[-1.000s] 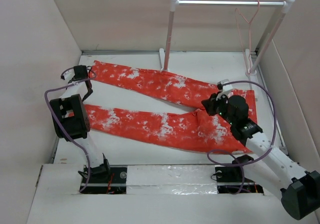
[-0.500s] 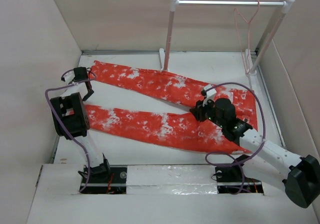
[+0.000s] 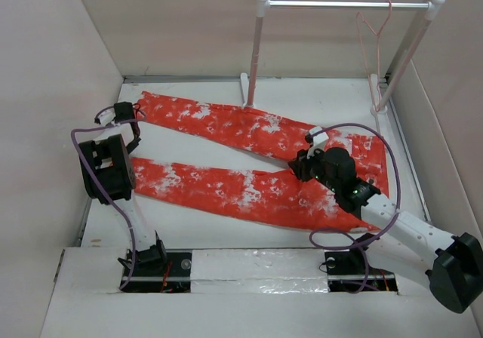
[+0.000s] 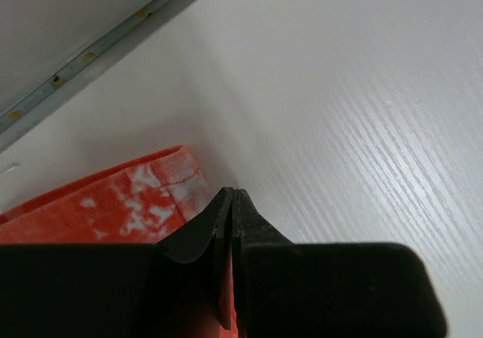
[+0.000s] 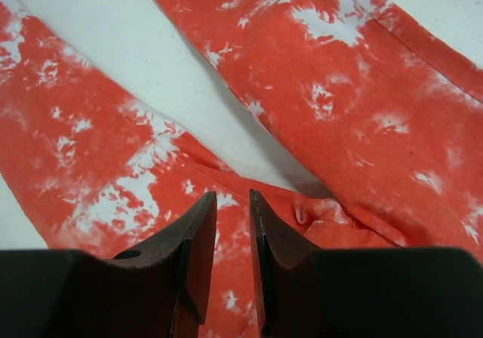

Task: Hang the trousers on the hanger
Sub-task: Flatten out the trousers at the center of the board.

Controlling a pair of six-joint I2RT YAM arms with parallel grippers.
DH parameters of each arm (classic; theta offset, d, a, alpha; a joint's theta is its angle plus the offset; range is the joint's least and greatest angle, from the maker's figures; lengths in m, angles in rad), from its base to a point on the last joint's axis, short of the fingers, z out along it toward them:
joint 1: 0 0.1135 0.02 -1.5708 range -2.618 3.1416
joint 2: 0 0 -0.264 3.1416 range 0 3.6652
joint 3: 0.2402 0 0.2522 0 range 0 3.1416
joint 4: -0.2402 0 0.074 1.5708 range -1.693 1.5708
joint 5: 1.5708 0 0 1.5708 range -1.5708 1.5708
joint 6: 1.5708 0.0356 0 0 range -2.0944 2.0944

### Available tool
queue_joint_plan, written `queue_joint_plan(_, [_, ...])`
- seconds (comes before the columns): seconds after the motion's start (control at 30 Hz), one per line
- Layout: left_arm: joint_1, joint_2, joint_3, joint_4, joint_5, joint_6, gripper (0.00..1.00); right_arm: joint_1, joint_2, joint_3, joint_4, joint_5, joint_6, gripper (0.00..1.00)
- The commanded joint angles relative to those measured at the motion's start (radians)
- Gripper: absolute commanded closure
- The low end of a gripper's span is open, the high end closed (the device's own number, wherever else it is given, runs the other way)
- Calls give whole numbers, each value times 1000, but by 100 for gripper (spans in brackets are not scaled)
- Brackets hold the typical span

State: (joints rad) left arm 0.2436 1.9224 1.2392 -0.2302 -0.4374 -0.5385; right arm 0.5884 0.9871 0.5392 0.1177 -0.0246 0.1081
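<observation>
White walls [image 3: 45, 89] close in the tabletop [image 3: 226, 231] on the left, back and right. At the back right stands a white rail [image 3: 339, 4] on two posts. The hanger [image 3: 371, 44] hangs by its hook at the rail's right end, close to the right post and well apart from both arms. Nothing lies between the rail and the cloth except bare tabletop.

The trousers [image 3: 249, 179] lie flat and spread out. The waist is at the right and the two legs splay out to the left with a wedge of tabletop between them. A purple cable [image 3: 392, 157] loops from the right arm over the waist end.

The left gripper [image 3: 130, 136] sits at the far left, by the cuff of the near leg. In the left wrist view its fingers [image 4: 256, 232] are pressed together, with the tips at the corner of the hemmed cuff [image 4: 128, 202]. I cannot tell whether any cloth is pinched between them.

The right gripper [image 3: 296, 166] is over the crotch. In the right wrist view its fingers [image 5: 196, 240] stand only a narrow slit apart, pointing at the spot where the two legs meet. Wrinkled cloth lies just beyond the tips. Nothing is seen gripped in the slit.
</observation>
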Motion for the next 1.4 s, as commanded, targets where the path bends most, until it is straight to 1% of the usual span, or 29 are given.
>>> queue_joint_plan(0.0, [-4, -159, -1, -37, -23, 3, 100, -16, -33, -10, 53, 12, -8, 70])
queue_joint_plan(0.07, [-4, -235, -38, -37, -21, 9, 100, -16, -50, -10, 42, 9, -7, 70])
queue_joint_plan(0.1, [-4, -316, -58, -31, -24, 12, 100, -16, -57, -12, 39, 9, -7, 70])
queue_joint_plan(0.17, [-4, -396, -115, -27, -24, 11, 100, -25, -85, -18, 33, 11, -5, 70])
queue_joint_plan(0.2, [-4, -472, -130, -26, -20, 11, 100, -25, -96, -21, 30, 9, -4, 70])
queue_joint_plan(0.27, [-4, -545, -178, -23, -17, 27, 100, -35, -116, -30, 33, 5, -2, 70])
queue_joint_plan(0.3, [-4, -598, -196, -8, 18, 43, 100, -35, -128, -31, 33, 5, -2, 70])
queue_joint_plan(0.33, [5, -608, -219, 14, 47, 58, 100, -35, -133, -33, 34, 2, -4, 70])
queue_joint_plan(0.37, [5, -599, -210, -3, 66, 63, 100, -35, -134, -35, 36, -6, -4, 69])
queue_joint_plan(0.43, [5, -524, -172, -59, 100, 42, 100, -35, -131, -36, 36, -17, -5, 70])
queue_joint_plan(0.47, [5, -493, -166, -66, 109, 35, 98, -35, -128, -36, 37, -27, -8, 69])
queue_joint_plan(0.5, [5, -441, -161, -70, 111, 22, 94, -35, -123, -32, 37, -35, -8, 69])
queue_joint_plan(0.53, [5, -418, -159, -57, 109, 6, 83, -35, -117, -30, 33, -37, -10, 69])
queue_joint_plan(0.63, [5, -343, -153, -28, 127, -29, 67, -35, -116, -30, 31, -46, -15, 69])
queue_joint_plan(0.7, [5, -301, -155, -8, 150, -46, 62, -35, -113, -30, 36, -46, -18, 69])
queue_joint_plan(0.83, [5, -234, -144, 23, 152, -67, 58, -26, -91, -30, 51, -57, -18, 68])
queue_joint_plan(1.03, [5, -155, -161, 42, 63, -63, 59, -15, -67, -16, 43, -52, -24, 68])
queue_joint_plan(1.1, [5, -129, -161, 28, 20, -78, 63, -15, -71, -18, 40, -43, -24, 68])
queue_joint_plan(1.3, [5, -85, -161, 35, -12, -104, 64, -15, -84, -21, 39, -26, -18, 68])
queue_joint_plan(1.33, [5, -76, -155, 35, -12, -106, 66, -15, -85, -25, 40, -28, -18, 68])
queue_joint_plan(1.37, [5, -71, -147, 29, -18, -113, 73, -15, -84, -28, 49, -26, -16, 68])
